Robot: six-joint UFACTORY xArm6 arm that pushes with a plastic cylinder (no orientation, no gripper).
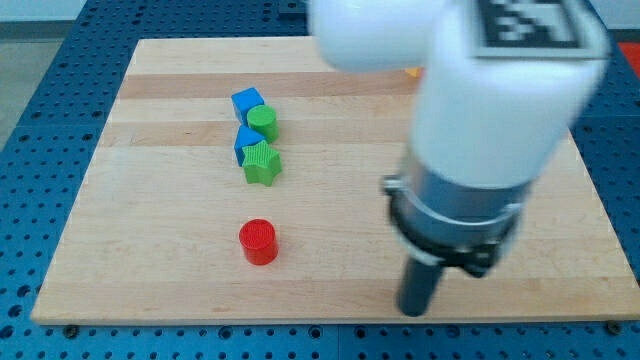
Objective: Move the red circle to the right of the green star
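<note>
The red circle (258, 241) stands on the wooden board toward the view's bottom, left of centre. The green star (262, 163) lies above it, touching a blue block (245, 141) at its upper left. My tip (415, 310) is near the board's bottom edge, well to the right of the red circle and below-right of the green star, touching no block.
A green round block (263, 122) and a blue cube (247, 102) sit above the star in a tight column. A small orange piece (411, 72) shows beside the white arm (480, 110), which covers the board's upper right. The board (150, 260) lies on a blue perforated table.
</note>
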